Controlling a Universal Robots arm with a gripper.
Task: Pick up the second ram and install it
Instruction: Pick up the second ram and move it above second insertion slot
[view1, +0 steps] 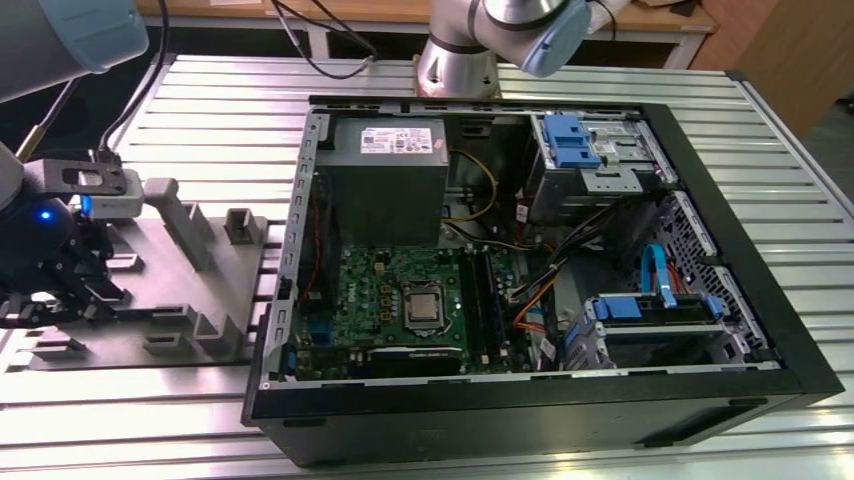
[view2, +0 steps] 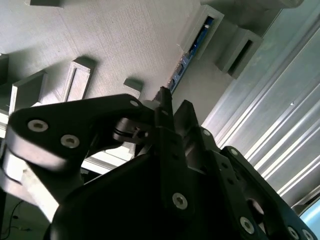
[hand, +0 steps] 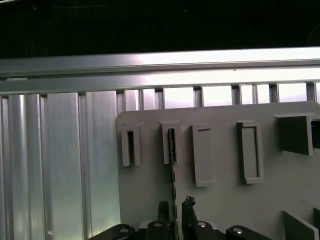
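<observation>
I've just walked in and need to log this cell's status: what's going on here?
A robot arm's black claw hovers over the grey moulded plastic tray, open and straddling the long, thin dark RAM stick that stands on edge in a tray slot. The stick is not lifted yet. The open black computer case with its green motherboard lies beside the tray on the slatted aluminium table.

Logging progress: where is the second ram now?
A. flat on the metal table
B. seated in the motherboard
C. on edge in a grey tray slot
C: in the first wrist view the second ram stands on edge in the grey tray, the gripper straddling it.
</observation>
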